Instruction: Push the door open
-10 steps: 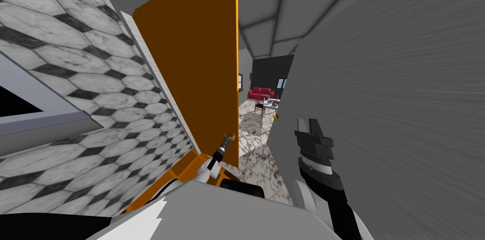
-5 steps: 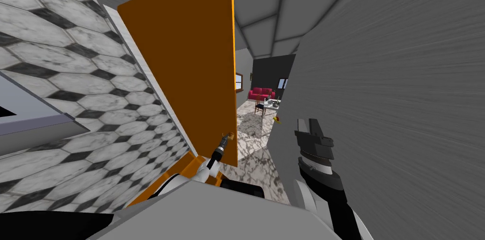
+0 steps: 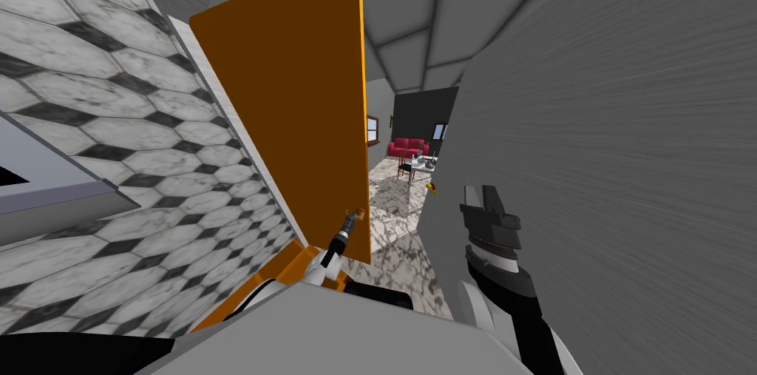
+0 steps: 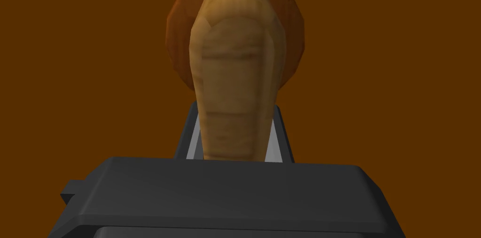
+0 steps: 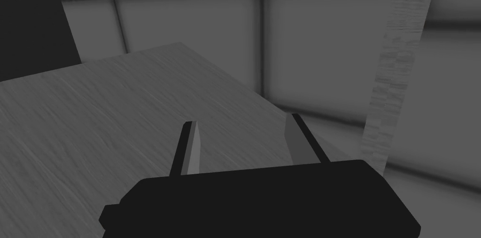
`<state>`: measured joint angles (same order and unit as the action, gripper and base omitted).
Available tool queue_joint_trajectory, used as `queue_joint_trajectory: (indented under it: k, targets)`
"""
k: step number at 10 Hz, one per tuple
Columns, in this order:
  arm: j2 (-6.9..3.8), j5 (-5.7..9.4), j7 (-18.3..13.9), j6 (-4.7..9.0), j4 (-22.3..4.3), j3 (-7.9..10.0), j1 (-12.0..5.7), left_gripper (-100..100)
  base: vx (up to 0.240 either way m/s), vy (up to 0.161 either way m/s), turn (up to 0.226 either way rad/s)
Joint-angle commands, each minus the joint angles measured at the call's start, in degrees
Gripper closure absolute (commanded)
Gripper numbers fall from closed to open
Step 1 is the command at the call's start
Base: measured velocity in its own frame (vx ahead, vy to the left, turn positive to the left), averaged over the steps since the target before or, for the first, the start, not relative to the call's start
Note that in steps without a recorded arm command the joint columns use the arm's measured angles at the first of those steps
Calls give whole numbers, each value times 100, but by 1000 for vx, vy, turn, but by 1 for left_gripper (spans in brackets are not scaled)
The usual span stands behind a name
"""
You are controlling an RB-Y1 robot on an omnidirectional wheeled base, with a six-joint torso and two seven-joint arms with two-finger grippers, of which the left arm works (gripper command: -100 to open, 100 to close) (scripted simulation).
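The orange door [image 3: 296, 97] stands partly open in the head view, its free edge toward the gap in the middle. Low on that edge is its tan lever handle [image 3: 358, 211], and my left gripper [image 3: 349, 225] reaches up to it. In the left wrist view the handle [image 4: 237, 85] runs from its round orange rosette [image 4: 178, 38] down between my left gripper's [image 4: 235, 113] fingers [image 4: 193, 141], which are shut on its sides. My right gripper [image 3: 484, 197] is raised beside the grey wall, and it stands open [image 5: 242, 127] with nothing between its fingers.
A hexagon-tiled wall [image 3: 111, 134] with a grey frame [image 3: 59, 186] runs close on my left. A grey wall [image 3: 606, 171] stands close on my right. Through the gap, marble floor [image 3: 399, 245] leads to a room with a red sofa [image 3: 406, 146] and a table [image 3: 420, 165].
The door's top edge has swung slightly left in the head view, and the view has shifted a little with my own move. My left gripper stays on the handle; the right arm is unmoved.
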<state>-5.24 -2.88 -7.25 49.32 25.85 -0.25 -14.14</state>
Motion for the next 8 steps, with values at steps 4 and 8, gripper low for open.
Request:
queue_joint_trajectory:
  k: [4, 8]
  targets:
    - [-73, 148, 115, -46, 238, 243, 8, 100, 99, -59, 53]
    - [-83, 270, 222, -65, 232, 440, 22, 100, 159, -96, 45]
